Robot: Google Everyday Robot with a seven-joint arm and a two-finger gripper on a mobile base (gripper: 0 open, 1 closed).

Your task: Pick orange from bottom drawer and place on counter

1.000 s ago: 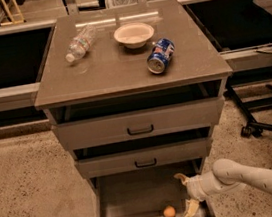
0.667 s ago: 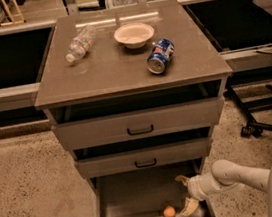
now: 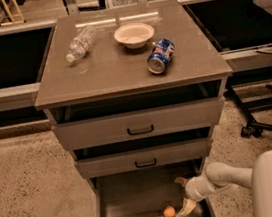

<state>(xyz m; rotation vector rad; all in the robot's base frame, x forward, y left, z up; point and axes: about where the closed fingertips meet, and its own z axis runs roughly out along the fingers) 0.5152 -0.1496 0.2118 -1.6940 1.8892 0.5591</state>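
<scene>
You are holding the gripper [image 3: 184, 194] spread open in the bottom drawer [image 3: 133, 199] just beside the orange [image 3: 169, 213], risking a nudge that sends the smooth fruit rolling away.

Tabletop [image 3: 115, 70]: glossy, smooth. Can [image 3: 160, 55]: shiny metal. Orange [image 3: 169, 213]: smooth skin. Gripper [image 3: 184, 194], inside bottom drawer [image 3: 134, 201]: pale smooth plastic.

3 drawers [image 3: 139, 124]; 1 ea: orange [image 3: 169, 213], can [image 3: 160, 55], bottle [image 3: 79, 44], bowl [image 3: 134, 34], gripper [image 3: 184, 194] (btm drawer [image 3: 138, 198]).
</scene>
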